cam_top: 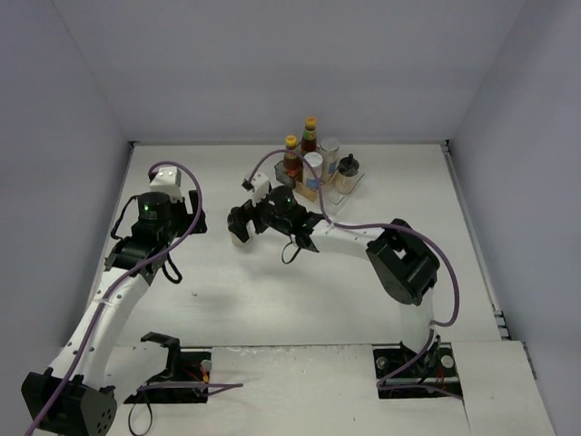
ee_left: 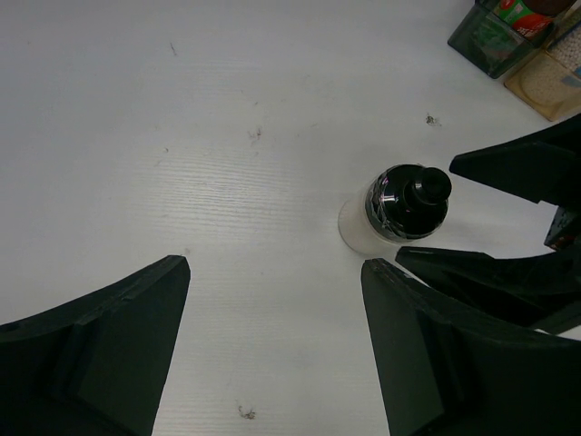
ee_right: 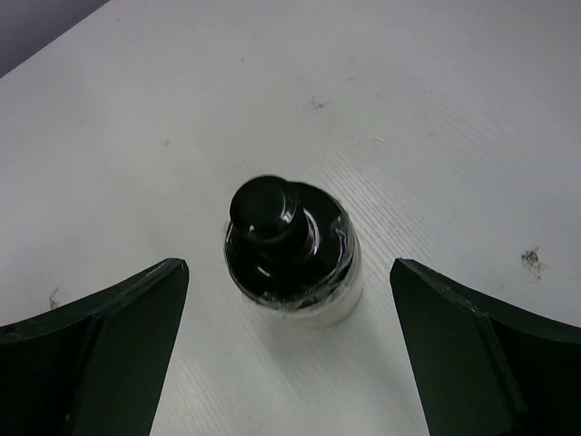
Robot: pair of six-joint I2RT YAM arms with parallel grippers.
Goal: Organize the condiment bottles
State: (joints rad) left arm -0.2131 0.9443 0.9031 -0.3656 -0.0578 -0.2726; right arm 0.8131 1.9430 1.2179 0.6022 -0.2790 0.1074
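Black-topped jar (ee_right: 289,254) upright on table (ee_left: 182,136), centred between wide-open jaws of right gripper (ee_right: 286,271); left gripper (ee_left: 274,268) nearby, jaws spread wide, empty.

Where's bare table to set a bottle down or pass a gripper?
Free: the right side of the table, between the right arm and the wall, and the middle front strip between the two arms. Also the patch under the open left gripper. Crowded: back centre, where the rack is full of bottles and the open right gripper straddles a jar just in front.
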